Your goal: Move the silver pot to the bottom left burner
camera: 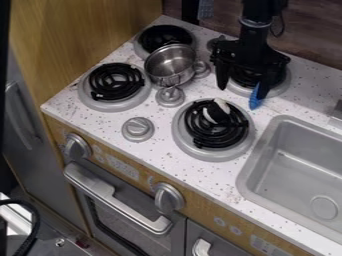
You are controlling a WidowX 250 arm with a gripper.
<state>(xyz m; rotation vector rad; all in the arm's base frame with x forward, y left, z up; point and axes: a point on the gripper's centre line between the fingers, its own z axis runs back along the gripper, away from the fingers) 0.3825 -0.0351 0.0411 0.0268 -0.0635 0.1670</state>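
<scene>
A black two-fingered hand (243, 91) hangs open and empty above a speckled white countertop (159, 151) before a wood-grain wall (310, 32).

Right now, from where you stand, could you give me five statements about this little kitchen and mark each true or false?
1. The silver pot is apart from the hand. True.
2. The pot sits on the bottom left burner. False: it is up and to the right of that burner.
3. The hand is closed. False: its fingers are spread.
4. A black and white thing lies on the bottom right burner. True.
5. The sink is left of the burners. False: it is on the right.
</scene>
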